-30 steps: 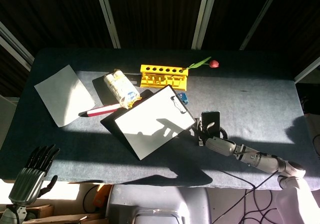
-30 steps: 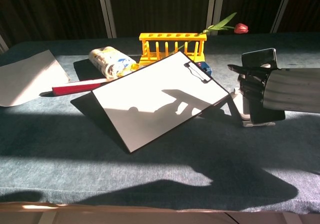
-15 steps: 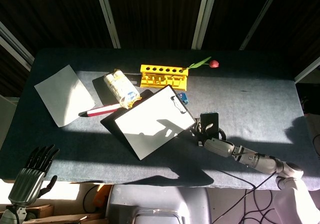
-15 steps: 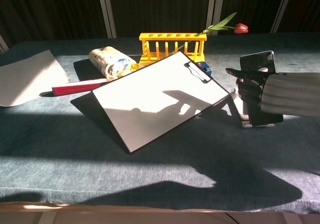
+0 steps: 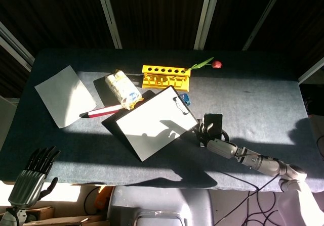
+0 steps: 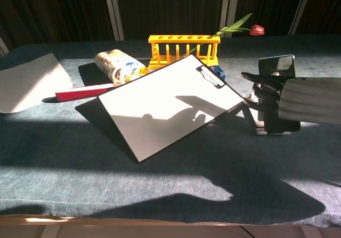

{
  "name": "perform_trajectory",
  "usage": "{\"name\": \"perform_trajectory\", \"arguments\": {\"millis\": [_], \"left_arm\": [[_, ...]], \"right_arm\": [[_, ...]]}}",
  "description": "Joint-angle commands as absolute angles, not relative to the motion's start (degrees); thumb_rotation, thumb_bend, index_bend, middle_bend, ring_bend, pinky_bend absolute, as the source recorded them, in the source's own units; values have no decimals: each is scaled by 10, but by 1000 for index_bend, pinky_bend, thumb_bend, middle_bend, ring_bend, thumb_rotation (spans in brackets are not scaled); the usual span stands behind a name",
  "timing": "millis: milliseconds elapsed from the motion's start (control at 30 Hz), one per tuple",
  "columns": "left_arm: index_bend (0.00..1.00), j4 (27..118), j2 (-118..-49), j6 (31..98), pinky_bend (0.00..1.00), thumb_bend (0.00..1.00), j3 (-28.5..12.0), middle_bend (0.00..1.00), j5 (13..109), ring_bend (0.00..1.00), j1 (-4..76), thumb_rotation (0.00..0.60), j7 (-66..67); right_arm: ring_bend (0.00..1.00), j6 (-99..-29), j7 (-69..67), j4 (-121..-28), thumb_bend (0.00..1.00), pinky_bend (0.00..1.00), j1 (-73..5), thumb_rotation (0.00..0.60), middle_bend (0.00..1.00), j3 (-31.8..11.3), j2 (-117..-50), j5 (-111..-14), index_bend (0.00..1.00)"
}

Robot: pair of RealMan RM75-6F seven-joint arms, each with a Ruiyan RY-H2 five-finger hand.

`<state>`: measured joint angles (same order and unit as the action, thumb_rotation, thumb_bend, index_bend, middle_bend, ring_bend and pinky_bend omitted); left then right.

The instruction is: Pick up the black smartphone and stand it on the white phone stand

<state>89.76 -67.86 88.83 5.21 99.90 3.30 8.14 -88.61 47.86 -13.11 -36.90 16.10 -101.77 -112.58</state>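
**Phone upright on stand, right hand wrapped on it**

I see the right hand (image 6: 274, 97) with its fingers (image 6: 254, 78) curled round the black smartphone (image 6: 276, 65); the phone is upright, its lower edge down at the white phone stand (image 6: 266, 130), just right of the clipboard (image 5: 152, 122). Whether it is fully seated in the stand I cannot tell, the hand covers that part. Left hand (image 5: 31, 178) hangs off the near edge of the worktop (image 5: 253, 92), fingers apart, holding nothing.

Surface: dark blue-grey cloth over the worktop, hard sunlight in bands, long shadow of my arm across the near side. Behind: dark panels with pale vertical frames.

Also on the cloth: yellow rack (image 5: 166, 77), tulip (image 5: 216, 64) at the far side, wrapped roll (image 5: 123, 88), red pen (image 5: 104, 111), loose paper sheet (image 5: 65, 95) at far left
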Motion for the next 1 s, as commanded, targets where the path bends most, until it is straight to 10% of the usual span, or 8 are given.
{"name": "perform_trajectory", "arguments": {"millis": [33, 233, 1000], "left_arm": [[0, 898, -678, 888, 0, 368, 52, 0, 1000, 0, 33, 600, 81], [0, 898, -678, 886, 0, 369, 53, 0, 1000, 0, 34, 600, 81], [0, 897, -674, 890, 0, 367, 56, 0, 1009, 0, 33, 600, 71]], "right_arm": [[463, -885, 480, -134, 355, 49, -367, 600, 443, 159, -1018, -1123, 129], [402, -880, 485, -145, 356, 7, -364, 600, 368, 150, -1015, -1112, 1], [324, -849, 513, -241, 356, 0, -362, 600, 269, 147, -985, -1116, 0]]}}
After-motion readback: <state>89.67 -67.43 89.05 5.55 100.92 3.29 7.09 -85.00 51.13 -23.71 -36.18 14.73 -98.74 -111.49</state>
